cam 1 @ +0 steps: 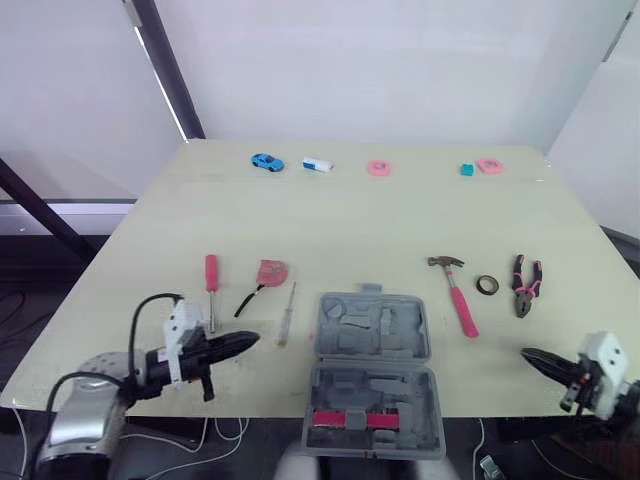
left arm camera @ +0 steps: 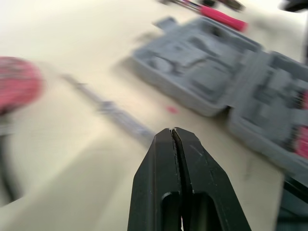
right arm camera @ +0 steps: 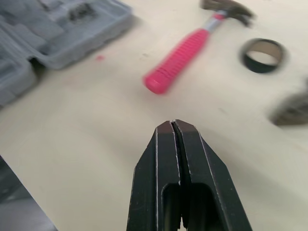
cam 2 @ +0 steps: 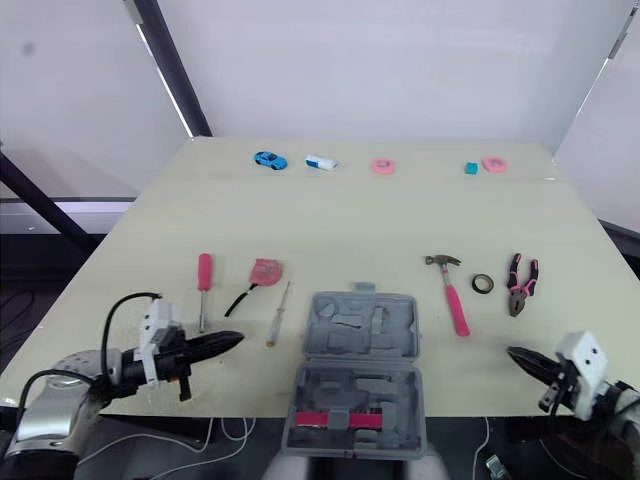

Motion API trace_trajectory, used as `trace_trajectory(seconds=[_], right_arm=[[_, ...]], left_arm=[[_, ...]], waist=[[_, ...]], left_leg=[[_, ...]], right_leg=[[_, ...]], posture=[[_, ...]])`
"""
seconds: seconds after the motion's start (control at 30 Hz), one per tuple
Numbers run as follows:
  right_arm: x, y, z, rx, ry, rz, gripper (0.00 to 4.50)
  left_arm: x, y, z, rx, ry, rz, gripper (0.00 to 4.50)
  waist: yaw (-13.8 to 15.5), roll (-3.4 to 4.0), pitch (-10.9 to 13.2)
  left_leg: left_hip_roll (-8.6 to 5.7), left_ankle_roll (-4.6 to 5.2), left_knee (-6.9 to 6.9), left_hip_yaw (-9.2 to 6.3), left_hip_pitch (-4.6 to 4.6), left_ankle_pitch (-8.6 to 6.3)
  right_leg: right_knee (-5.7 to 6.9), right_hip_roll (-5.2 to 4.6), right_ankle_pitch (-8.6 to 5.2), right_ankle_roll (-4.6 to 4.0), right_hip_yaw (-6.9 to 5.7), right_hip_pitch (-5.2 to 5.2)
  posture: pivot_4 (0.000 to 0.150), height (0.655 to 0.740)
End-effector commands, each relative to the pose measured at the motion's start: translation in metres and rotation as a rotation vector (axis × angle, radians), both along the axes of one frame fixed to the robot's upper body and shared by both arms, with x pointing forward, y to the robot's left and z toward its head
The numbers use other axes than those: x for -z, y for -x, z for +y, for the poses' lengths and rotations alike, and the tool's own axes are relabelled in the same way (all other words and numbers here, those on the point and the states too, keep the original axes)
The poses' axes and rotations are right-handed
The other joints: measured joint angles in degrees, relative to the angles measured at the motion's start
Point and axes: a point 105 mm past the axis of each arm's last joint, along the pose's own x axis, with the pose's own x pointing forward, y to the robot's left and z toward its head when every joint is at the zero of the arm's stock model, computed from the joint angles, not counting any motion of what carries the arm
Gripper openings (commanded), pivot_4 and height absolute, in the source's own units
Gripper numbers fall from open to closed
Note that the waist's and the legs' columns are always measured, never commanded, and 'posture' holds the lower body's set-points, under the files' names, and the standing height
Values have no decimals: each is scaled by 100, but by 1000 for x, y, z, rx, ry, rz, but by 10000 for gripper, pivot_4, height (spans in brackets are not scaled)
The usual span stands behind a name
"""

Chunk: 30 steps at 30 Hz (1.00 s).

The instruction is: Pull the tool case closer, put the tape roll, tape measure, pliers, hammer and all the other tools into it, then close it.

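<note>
The tool case [cam 1: 372,365] lies open and flat at the near edge of the table [cam 1: 350,230], between the two grippers. It is grey plastic with two moulded halves. The near half reaches the table edge and holds a pink strip [cam 1: 350,419].

The left gripper [cam 1: 252,340] hovers just left of the case, fingers pressed together, tips pointing at it. The right gripper [cam 1: 526,353] sits well right of the case, fingers likewise closed and holding nothing.

Right of the case, in order outward:
- hammer [cam 1: 455,290], pink handle
- tape roll [cam 1: 487,285]
- pliers [cam 1: 526,283]

Left of the case, in order outward:
- thin screwdriver [cam 1: 288,312]
- tape measure [cam 1: 270,272]
- pink-handled screwdriver [cam 1: 211,280]

Beyond the case the tabletop is bare up to a row of small items along the far edge, including a blue toy car [cam 1: 266,162].
</note>
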Motion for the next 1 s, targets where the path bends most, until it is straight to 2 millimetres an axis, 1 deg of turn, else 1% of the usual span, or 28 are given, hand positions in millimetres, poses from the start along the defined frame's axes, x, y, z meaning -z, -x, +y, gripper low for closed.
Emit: trace_trajectory(seconds=[0.03, 0.1, 0.13, 0.2, 0.23, 0.27, 0.37, 0.43, 0.57, 0.7, 0.83, 0.9, 0.93, 1.0], right_arm=[[-22, 11, -21, 49, -29, -87, 0], [-29, 16, -35, 99, -48, -116, 5045], [-32, 18, -41, 126, -58, -131, 7590], [-37, 22, -52, 170, -67, -152, 17055], [-38, 24, -58, 190, -60, -157, 22589], [-39, 26, -63, 204, -56, -160, 26069], [-41, 33, -78, 263, -62, -167, 41250], [-42, 36, -86, 296, -66, -164, 43952], [-38, 39, -89, 298, -58, -143, 43952], [-37, 37, -88, 282, -61, -134, 43952], [-37, 31, -82, 250, -50, -123, 43952], [-34, 28, -73, 208, -26, -90, 43952], [-34, 26, -67, 182, -33, -74, 43952], [-35, 25, -61, 159, -47, -59, 43952]], left_arm=[[-14, 7, 28, -130, 9, -59, 2877], [-9, 18, 46, -209, -2, -44, 8455], [-9, 21, 54, -245, -3, -43, 13015], [-9, 29, 66, -297, -2, -44, 22561], [-9, 32, 71, -316, -5, -43, 27986], [-8, 35, 75, -332, -7, -39, 31632], [-7, 44, 84, -369, -8, -32, 44934], [-7, 46, 88, -385, -10, -33, 45000], [-7, 45, 89, -394, -5, -35, 45000], [-7, 42, 83, -378, 7, -37, 45000], [-9, 38, 79, -352, 2, -41, 45000], [-14, 35, 71, -302, -5, -48, 45000], [-16, 35, 66, -264, -6, -42, 45000], [-17, 34, 60, -228, -6, -31, 45000]], waist=[[-14, 0, 0], [-30, 0, 0], [-35, 0, 0], [-23, -1, 0], [-17, -2, 0], [-15, -3, -1], [1, -5, -2], [9, -4, -2], [1, -5, -3], [-5, -4, -3], [-11, -3, -3], [-9, -4, -4], [-8, -4, -4], [-6, -3, -4]], left_leg=[[0, 0, -2, 1, 4, 0], [3, 0, -6, 5, 11, -1], [5, 0, -8, 7, 14, -1], [7, 0, -9, 9, 17, -1], [8, 0, -8, 9, 17, -1], [9, 0, -8, 9, 17, -1], [27, 0, -7, 11, 18, -1], [28, -1, -7, 12, 18, -1], [29, -1, -8, 13, 18, -1], [32, -1, -8, 14, 18, -1], [33, -1, -8, 16, 18, -1], [33, -1, -8, 15, 18, -1], [34, -1, -8, 15, 18, -1], [35, -1, -8, 16, 18, -1]], right_leg=[[0, 0, 0, 0, 2, 2], [0, 0, -1, 0, 11, 1], [-1, 0, -1, 0, 13, 1], [-2, -1, -2, 1, 14, 1], [-2, -1, -2, 1, 14, 1], [-2, -1, -3, 2, 13, 1], [-4, -6, -9, 11, 13, 0], [-5, -7, -5, 3, 14, 0], [-4, -6, -3, 0, 14, 0], [-4, -5, -3, 0, 14, 0], [-4, -4, -3, 0, 15, -1], [-4, -4, -3, 0, 15, -1], [-4, -4, -3, 0, 15, -1], [-4, -5, -3, -1, 16, -1]], posture=[[1500, 7400], [1500, 7400], [1500, 7400], [1500, 7400], [1500, 7400], [1500, 7400], [1500, 7400], [1500, 7400], [1500, 7400], [1500, 7400], [1500, 7400], [1500, 7400], [1500, 7400], [1500, 7400]])
